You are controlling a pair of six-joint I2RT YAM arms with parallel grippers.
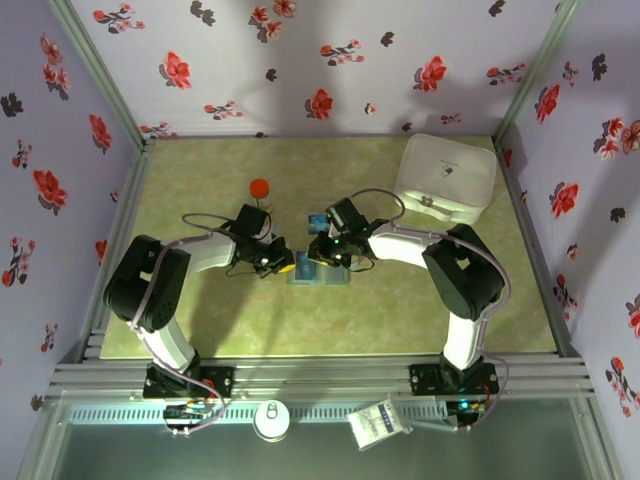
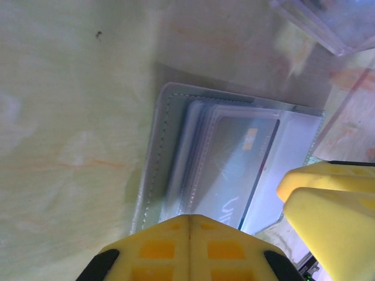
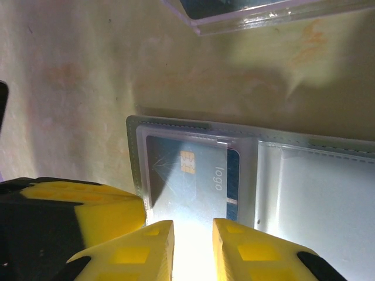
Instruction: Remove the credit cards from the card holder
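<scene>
My left gripper (image 2: pixel 188 219) is clenched, its fingers pressed together over the near edge of the card holder (image 2: pixel 161 152), which lies open and flat on the green table (image 1: pixel 220 320) between my two arms. My right gripper (image 3: pixel 192 225) has its fingers a little apart over the light blue card (image 3: pixel 187 181) in its clear sleeve, but glare fills the gap and I cannot tell whether anything is pinched. A clear plastic box (image 3: pixel 252 17) sits just beyond the holder, while the orange-capped bottle (image 1: pixel 260 187) and white lidded container (image 1: pixel 446 178) stand well apart.
</scene>
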